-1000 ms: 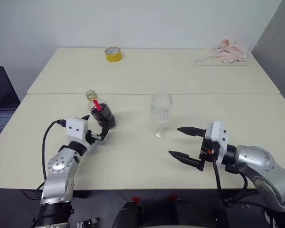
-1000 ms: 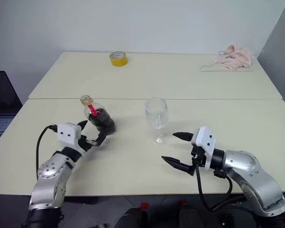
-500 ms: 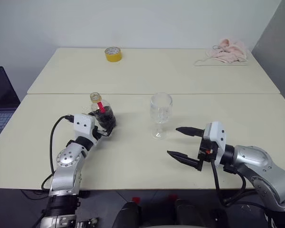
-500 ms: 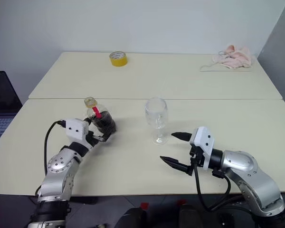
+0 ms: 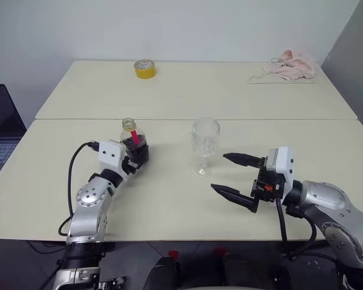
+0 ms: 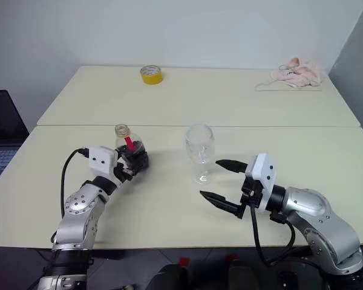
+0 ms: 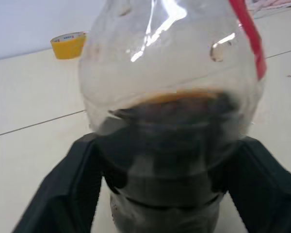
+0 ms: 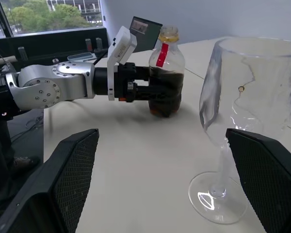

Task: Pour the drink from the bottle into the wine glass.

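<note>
Bottle [image 5: 134, 144] upright on surface [image 5: 169, 199], left claw [image 5: 135, 158] wrapped round its lower body; cap off. Wine glass [image 5: 204, 145] empty nearby, right claw [image 5: 235, 176] spread wide. Lifting, pouring both left.

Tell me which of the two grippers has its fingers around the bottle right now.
The left gripper: its black fingers sit on either side of the bottle. The right gripper is spread open, empty, beside the wine glass.
</note>
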`<move>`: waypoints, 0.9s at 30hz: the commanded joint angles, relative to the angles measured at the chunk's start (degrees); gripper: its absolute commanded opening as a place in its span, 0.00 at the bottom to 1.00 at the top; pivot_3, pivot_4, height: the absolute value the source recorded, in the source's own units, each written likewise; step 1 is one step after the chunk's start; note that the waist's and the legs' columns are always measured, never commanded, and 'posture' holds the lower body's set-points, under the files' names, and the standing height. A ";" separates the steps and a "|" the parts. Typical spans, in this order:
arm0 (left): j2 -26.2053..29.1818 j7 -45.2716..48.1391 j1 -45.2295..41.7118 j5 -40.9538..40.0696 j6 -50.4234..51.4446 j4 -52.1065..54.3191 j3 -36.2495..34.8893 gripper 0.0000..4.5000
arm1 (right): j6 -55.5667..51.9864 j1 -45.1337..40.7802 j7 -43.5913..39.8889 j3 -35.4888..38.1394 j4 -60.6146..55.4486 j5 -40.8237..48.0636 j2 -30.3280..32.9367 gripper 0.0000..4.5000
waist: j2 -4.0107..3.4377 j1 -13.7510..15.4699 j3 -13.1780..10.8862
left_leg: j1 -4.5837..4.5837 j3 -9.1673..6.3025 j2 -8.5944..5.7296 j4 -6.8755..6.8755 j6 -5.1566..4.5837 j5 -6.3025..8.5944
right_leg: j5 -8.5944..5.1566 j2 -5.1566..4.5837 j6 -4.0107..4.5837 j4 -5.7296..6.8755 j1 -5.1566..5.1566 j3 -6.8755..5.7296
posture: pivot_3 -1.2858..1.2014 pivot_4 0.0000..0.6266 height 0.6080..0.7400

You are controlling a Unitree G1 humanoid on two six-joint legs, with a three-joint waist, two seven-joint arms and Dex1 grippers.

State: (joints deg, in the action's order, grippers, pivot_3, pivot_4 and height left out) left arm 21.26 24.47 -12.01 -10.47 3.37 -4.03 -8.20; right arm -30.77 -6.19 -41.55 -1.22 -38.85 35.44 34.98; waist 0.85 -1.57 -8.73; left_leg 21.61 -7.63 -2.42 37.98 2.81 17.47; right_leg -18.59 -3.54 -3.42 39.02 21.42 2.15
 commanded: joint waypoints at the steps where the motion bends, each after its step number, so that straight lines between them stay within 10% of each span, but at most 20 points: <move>1: 0.46 0.44 -1.19 -0.41 -0.24 0.45 -0.30 0.51 | -0.40 -1.43 -0.22 0.94 -3.25 1.67 0.94 1.00 | 0.00 0.00 0.00 | 0.00 0.00 0.00 0.00 0.00 0.00 | 0.00 0.00 0.00 0.00 0.00 0.00 | 0.52 0.24 1.00; 9: 0.48 0.32 -1.66 -0.81 0.77 1.20 -0.59 0.29 | -1.29 -3.34 0.38 0.44 -4.06 2.28 1.34 1.00 | 0.00 0.01 0.00 | 0.01 -0.01 0.00 0.01 0.00 0.00 | 0.00 0.00 0.00 0.00 0.00 -0.01 | 0.52 0.24 1.00; 27: 0.54 0.10 -2.05 -2.24 4.29 4.37 -1.01 0.23 | -1.05 -3.98 0.58 -0.03 -4.65 1.88 1.76 1.00 | 0.01 0.01 0.00 | 0.02 -0.03 0.00 0.01 0.00 0.00 | 0.00 0.00 0.00 0.00 0.01 -0.03 | 0.52 0.24 1.00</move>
State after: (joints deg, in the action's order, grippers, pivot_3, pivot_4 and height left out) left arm 21.29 24.42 -13.04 -11.65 8.08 -2.72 -8.32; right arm -32.14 -10.01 -41.11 -1.41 -41.04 37.09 36.23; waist 0.85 -1.56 -8.73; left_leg 21.63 -7.65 -2.42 37.99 2.81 17.47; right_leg -18.59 -3.54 -3.42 39.02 21.43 2.13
